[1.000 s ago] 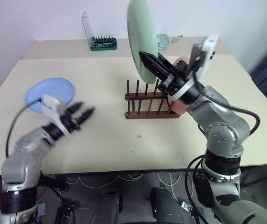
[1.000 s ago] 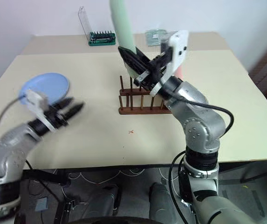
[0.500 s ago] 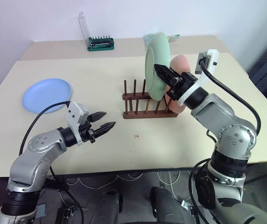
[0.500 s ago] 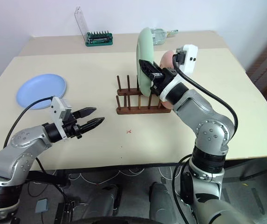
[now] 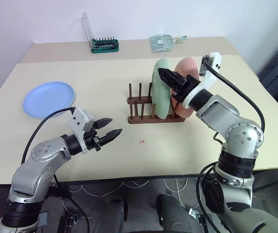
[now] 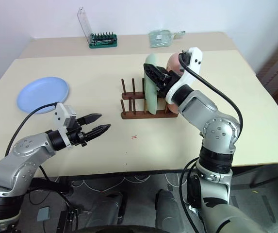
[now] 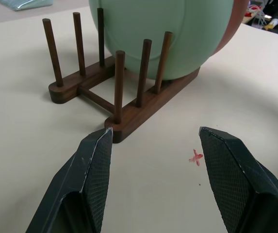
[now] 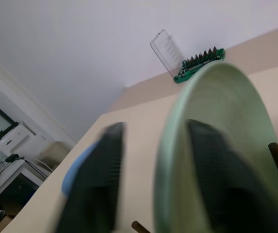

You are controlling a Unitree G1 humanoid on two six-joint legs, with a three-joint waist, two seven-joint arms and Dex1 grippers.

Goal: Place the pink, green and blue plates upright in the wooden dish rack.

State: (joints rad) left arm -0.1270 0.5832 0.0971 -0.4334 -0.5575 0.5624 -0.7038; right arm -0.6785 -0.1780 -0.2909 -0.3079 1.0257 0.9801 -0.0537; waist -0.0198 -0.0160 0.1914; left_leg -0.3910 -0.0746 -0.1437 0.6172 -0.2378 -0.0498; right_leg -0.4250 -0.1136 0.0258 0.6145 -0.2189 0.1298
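Plates: three in all, one green plate [image 5: 161, 89], one pink plate [image 5: 186, 80], one blue plate [image 5: 48, 98].
In the rack: two, the green and the pink, both upright and side by side at the rack's right end.
Blue plate: lies flat on the worktop [image 5: 105, 160], well apart from the rack, on the left.
Wooden dish rack [image 5: 143, 108]: one, with two base bars and five pegs on each; the left slots stand free.
Right hand [image 6: 154, 77]: fingers spread, one on each face of the green plate's upper rim; whether they touch it I cannot tell.
Left hand [image 5: 108, 130]: fingers apart, grasping nothing, above the worktop, pointed toward the rack.
Rear of worktop: one green tray of tool bits [image 5: 105, 45], one clear packet [image 5: 164, 41].
Red mark [image 5: 142, 141]: one small cross on the worktop.
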